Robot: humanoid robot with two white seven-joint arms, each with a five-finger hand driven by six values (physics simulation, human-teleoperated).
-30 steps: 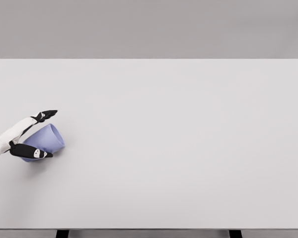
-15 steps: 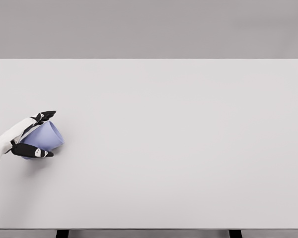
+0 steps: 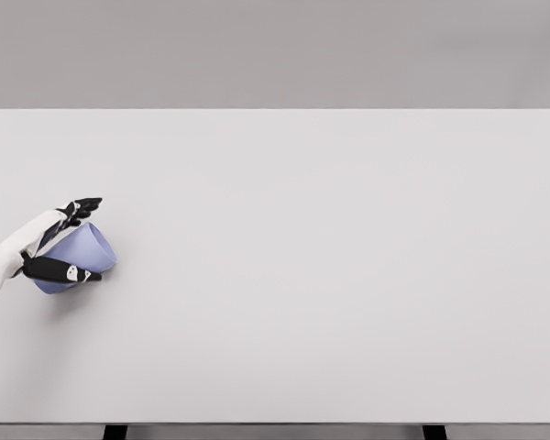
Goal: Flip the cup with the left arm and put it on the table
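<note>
Cup [image 3: 81, 257], lilac, lies tilted on its side at the table's [image 3: 348, 275] left edge, clasped between the curled fingers and thumb of the left hand [image 3: 60, 246]. Both sit slightly higher than a second ago: lift begun, flip probably next.

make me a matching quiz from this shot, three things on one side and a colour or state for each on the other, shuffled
Things:
1. cup
2. left hand
3. table

States:
A. plain pale grey, flat, bare across the middle and right
B. white with black fingers, closed around something at the far left
C. lavender blue, tilted on its side

Pairs: 1-C, 2-B, 3-A
</note>
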